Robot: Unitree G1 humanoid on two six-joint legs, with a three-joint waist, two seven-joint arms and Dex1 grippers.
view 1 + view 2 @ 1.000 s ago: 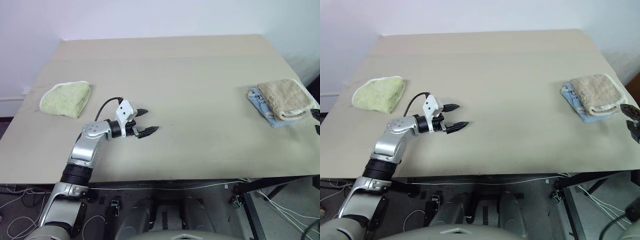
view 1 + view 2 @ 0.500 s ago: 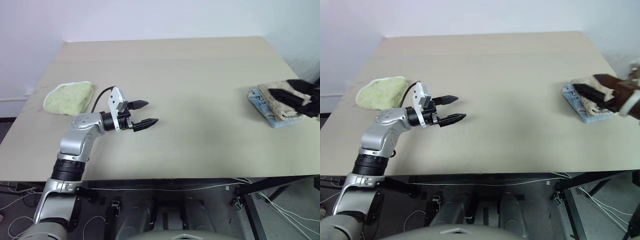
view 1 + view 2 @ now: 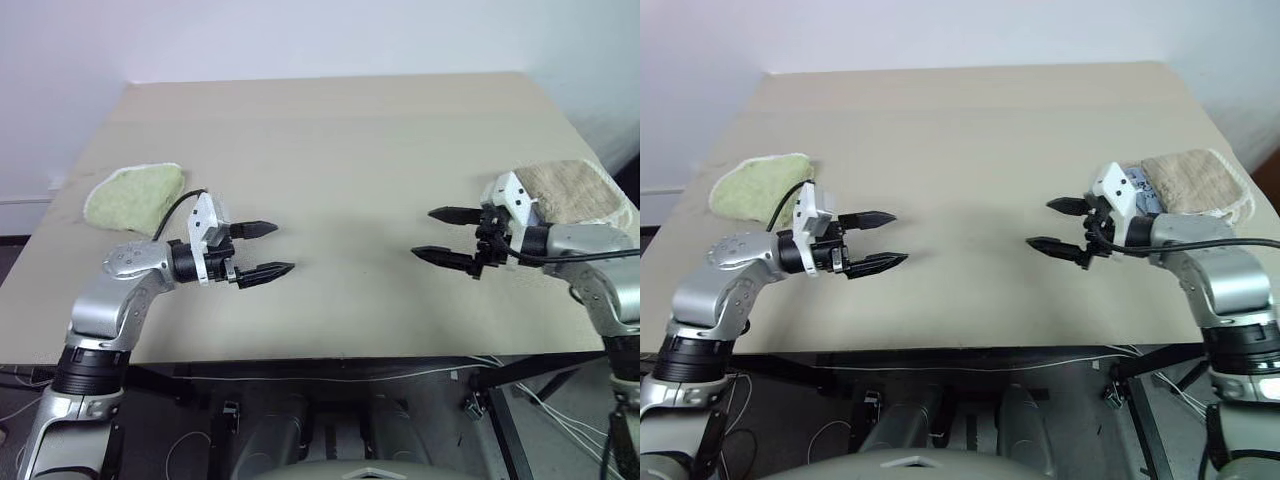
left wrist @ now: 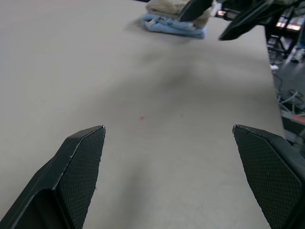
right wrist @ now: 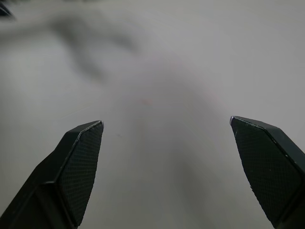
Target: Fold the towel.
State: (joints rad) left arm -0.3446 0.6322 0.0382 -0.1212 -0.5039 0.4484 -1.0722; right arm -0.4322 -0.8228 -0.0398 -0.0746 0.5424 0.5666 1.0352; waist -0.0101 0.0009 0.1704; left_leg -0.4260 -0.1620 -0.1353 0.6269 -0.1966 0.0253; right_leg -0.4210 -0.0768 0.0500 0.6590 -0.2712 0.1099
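Note:
The towel [image 3: 572, 190], beige-tan terry with white edging, lies folded at the table's right side on top of a light blue cloth [image 3: 1137, 187]. Over bare tabletop just left of that stack is my right gripper [image 3: 421, 232], open and empty, pointing toward the table's middle. My left gripper [image 3: 285, 247] is open and empty too, hovering over the left half of the table and pointing right, so the two grippers face each other. The left wrist view looks across the table to the towel [image 4: 169, 5], the blue cloth [image 4: 174, 26] and the right gripper's fingers [image 4: 240, 24].
A light green folded towel [image 3: 135, 195] lies near the table's left edge, behind my left arm. The tan table [image 3: 340, 140] is bare between the grippers. Cables and a table leg show below the front edge.
My right arm swung in from the right edge, past the towel stack, toward the table's middle, and its wrist rolled. My left gripper drew back toward the left and rose slightly.

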